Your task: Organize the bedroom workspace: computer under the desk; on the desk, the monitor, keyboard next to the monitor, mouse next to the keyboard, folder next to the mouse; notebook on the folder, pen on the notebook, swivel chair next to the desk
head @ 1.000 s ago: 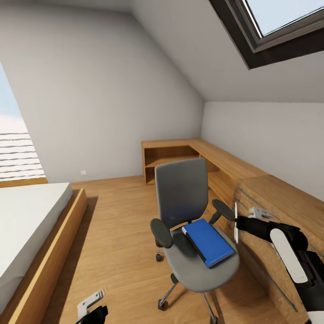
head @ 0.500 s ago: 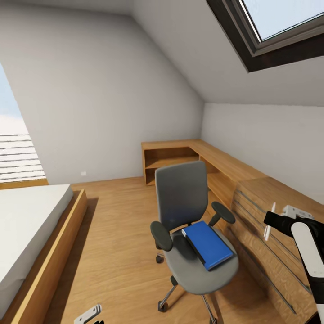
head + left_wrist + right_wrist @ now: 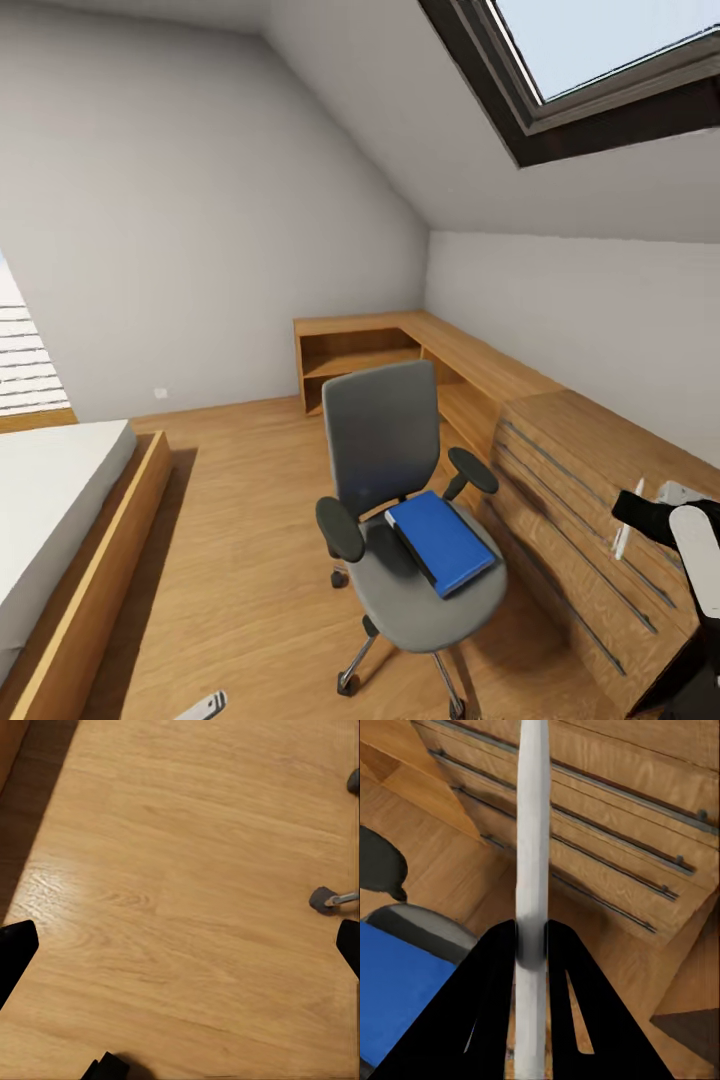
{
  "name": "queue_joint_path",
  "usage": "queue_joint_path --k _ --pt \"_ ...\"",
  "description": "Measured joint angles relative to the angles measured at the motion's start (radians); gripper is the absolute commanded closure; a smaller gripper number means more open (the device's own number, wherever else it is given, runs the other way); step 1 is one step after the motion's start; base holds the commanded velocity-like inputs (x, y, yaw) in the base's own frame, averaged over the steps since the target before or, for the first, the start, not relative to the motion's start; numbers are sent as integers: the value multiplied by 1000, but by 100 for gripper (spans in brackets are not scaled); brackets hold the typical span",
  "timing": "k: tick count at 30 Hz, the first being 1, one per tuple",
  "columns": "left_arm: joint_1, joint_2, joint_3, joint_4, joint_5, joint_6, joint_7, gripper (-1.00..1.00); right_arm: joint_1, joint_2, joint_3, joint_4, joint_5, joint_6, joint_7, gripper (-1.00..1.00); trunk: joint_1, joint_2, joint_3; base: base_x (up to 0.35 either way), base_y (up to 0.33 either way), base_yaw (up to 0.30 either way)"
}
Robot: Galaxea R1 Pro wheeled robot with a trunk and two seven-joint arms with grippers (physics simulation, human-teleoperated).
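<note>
The grey swivel chair (image 3: 385,440) stands on the wood floor with the blue folder (image 3: 438,540) flat on its seat; the folder (image 3: 397,982) also appears in the right wrist view. My right gripper (image 3: 625,520) hovers in front of the oak drawers, to the right of the chair. It is shut on a slim white object (image 3: 532,832) held upright. I cannot tell whether that is the pen or the notebook seen edge-on. My left gripper (image 3: 180,952) is open low over the floor, near a chair castor (image 3: 324,900). The desk, computer, monitor, keyboard and mouse are out of view.
A low oak shelf-and-drawer unit (image 3: 560,470) runs along the right wall and turns the far corner. A bed (image 3: 50,510) in an oak frame lies at the left. A skylight (image 3: 600,60) sits in the sloped ceiling. Open floor lies between bed and chair.
The whole view has shifted left, so the camera moved. My right gripper with the white object went from beside the chair's armrest out to the right. The left gripper sank toward the bottom edge.
</note>
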Motion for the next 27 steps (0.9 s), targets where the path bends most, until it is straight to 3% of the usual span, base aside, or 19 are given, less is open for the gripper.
queue_joint_path --k 3,7,12,21,23,25,27 --pt "0 0 -5 3 1 -2 1 -100 0 -9 -8 81 53 -8 3 100 0 0 0 0 0 -300" --pt "0 0 -5 10 2 -2 2 -100 0 -10 3 137 90 -47 13 100 0 0 0 0 0 -300" --pt "0 -1 -5 23 1 -3 3 -100 0 -10 22 180 180 -91 95 100 0 0 0 0 0 -300" --pt "0 -2 -6 35 0 -7 3 -100 0 -11 25 200 213 -105 143 100 0 0 0 0 0 -300" --pt "0 -1 -5 36 -1 -21 4 -100 0 -13 25 204 216 -107 144 100 0 0 0 0 0 -300" --pt "0 2 -1 35 -5 -81 3 -100 0 -15 26 250 239 -134 145 100 0 0 0 0 0 -300" --pt "0 3 -1 35 -5 -119 1 -100 -1 -18 26 297 291 -183 146 100 0 0 0 0 0 -300"
